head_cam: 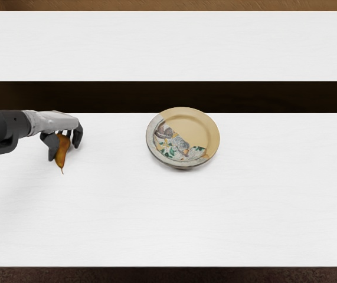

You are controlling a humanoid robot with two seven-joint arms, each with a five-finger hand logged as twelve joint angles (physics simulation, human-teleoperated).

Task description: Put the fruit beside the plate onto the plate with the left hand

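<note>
The left hand (61,131) reaches in from the left, its dark fingers (77,135) curled around the orange-brown fruit (62,152). The fruit's tip pokes out nearward, well left of the plate (208,127) on the white counter (215,224).

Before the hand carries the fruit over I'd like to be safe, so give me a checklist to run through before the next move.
1. Left hand shut on the fruit: ok, fingers curl around it.
2. Fruit lifted off the table: cannot tell.
3. Fruit on the plate: not ok, it is apart, picture-left of it.
4. Way to the plate: ok, only bare tabletop between.
5. Right arm out of the way: ok, not in view.
</note>
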